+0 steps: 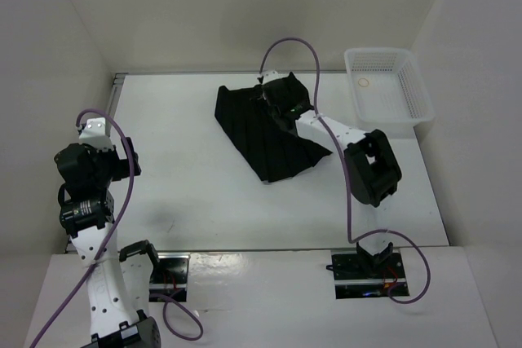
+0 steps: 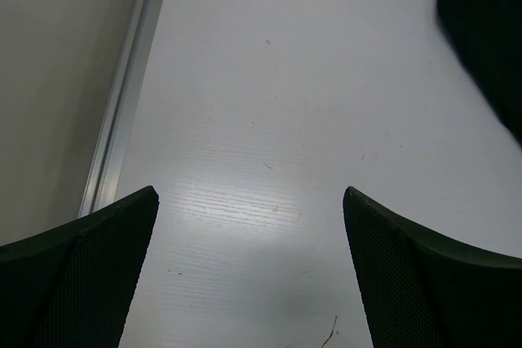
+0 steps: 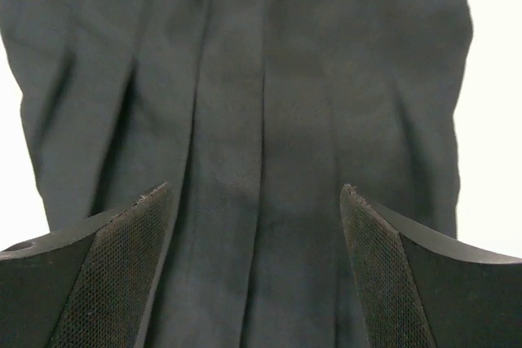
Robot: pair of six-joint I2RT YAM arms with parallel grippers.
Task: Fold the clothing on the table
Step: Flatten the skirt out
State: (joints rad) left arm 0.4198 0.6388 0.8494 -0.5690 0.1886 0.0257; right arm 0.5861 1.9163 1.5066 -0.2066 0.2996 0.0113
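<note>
Directly under the right fingers (image 3: 114,283): black pleated skirt (image 1: 265,140), pleats running along their line of sight.
Both sets spread, gripping nothing; left fingers (image 2: 81,283) well apart, over bench (image 1: 196,193).

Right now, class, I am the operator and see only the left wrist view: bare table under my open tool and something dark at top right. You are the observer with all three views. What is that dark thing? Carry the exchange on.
Observer: The black pleated skirt, lying toward the far middle of the table.
Operator: Where is the right tool?
Observer: Over the skirt's far end, jaws open, pleats showing between them, nothing gripped.
Operator: Anything else out there?
Observer: A white mesh basket at the far right corner, apart from the skirt.
</note>
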